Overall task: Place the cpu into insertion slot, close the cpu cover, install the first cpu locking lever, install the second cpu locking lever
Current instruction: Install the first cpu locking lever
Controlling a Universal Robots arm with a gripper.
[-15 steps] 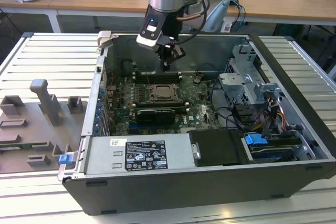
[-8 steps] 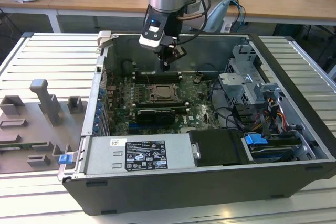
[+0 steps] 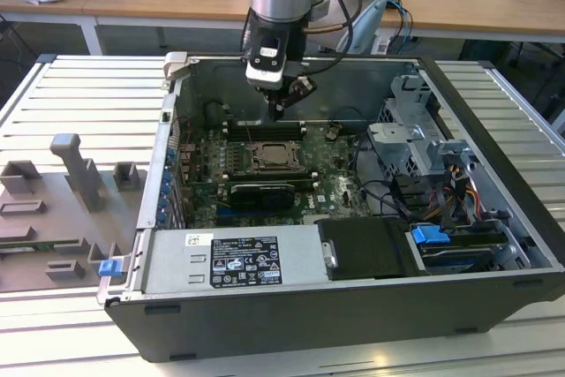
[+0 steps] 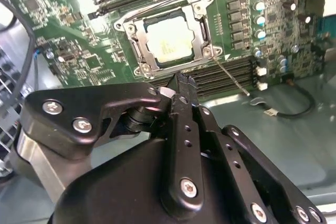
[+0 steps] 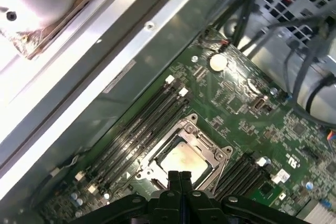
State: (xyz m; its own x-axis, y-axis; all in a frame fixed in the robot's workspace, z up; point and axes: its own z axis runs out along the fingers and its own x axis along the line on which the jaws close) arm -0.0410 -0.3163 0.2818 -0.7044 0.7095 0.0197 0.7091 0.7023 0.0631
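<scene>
Second wrist view, cpu [image 4: 167, 40] seen seated in slot [image 4: 139, 70], cover [image 4: 201, 27] laid flat around it, gripper [image 4: 181, 83] held above board [image 4: 79, 61] near slot, fingers [image 4: 185, 114] pressed together, nothing gripped

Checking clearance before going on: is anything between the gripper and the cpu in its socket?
Nothing visible does. The gripper, fingers together, hangs above the board just off the cpu, which sits framed by the cpu cover; no cable or card crosses the gap between them.
</scene>
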